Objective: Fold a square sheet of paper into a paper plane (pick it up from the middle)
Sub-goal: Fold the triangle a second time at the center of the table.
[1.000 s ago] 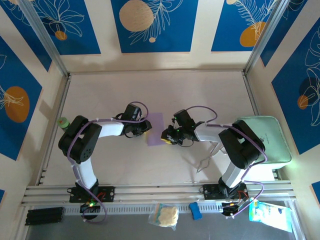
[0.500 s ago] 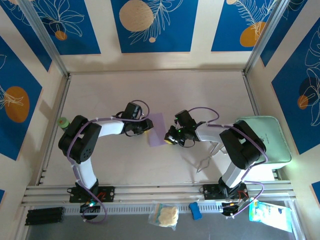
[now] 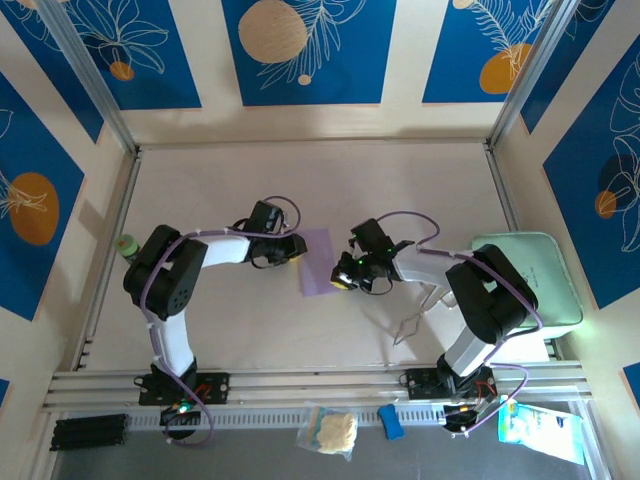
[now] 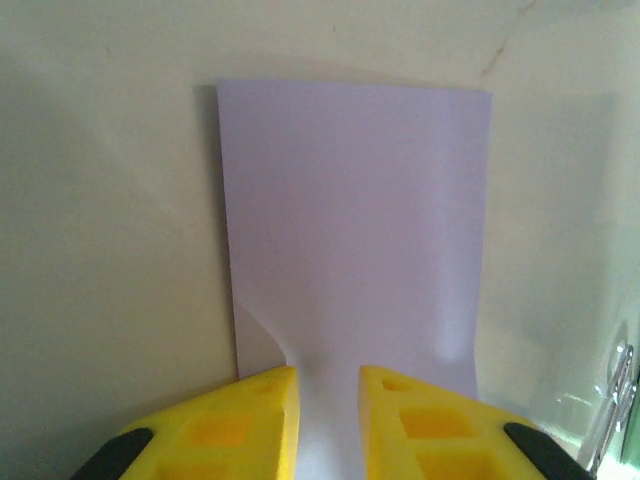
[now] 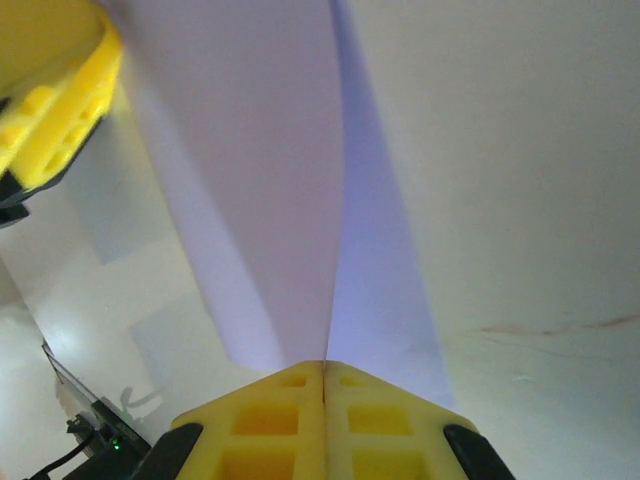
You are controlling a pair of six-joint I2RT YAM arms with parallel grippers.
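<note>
Since right gripper (image 5: 323, 363) pinched shut, sheet (image 3: 318, 265) shifted rightward

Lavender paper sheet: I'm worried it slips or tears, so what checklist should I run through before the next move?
1. Right gripper shut on the lavender paper sheet: ok, paper rises from the closed seam.
2. Left gripper clamped on the sheet's edge: not ok, jaws stand apart with the puckered edge between them.
3. Far corners flat on the table: not ok, the left one stands slightly raised in the left wrist view.
4. Mint-green tray apart from the sheet: ok.
5. Right pinch centred on its edge: cannot tell.
</note>
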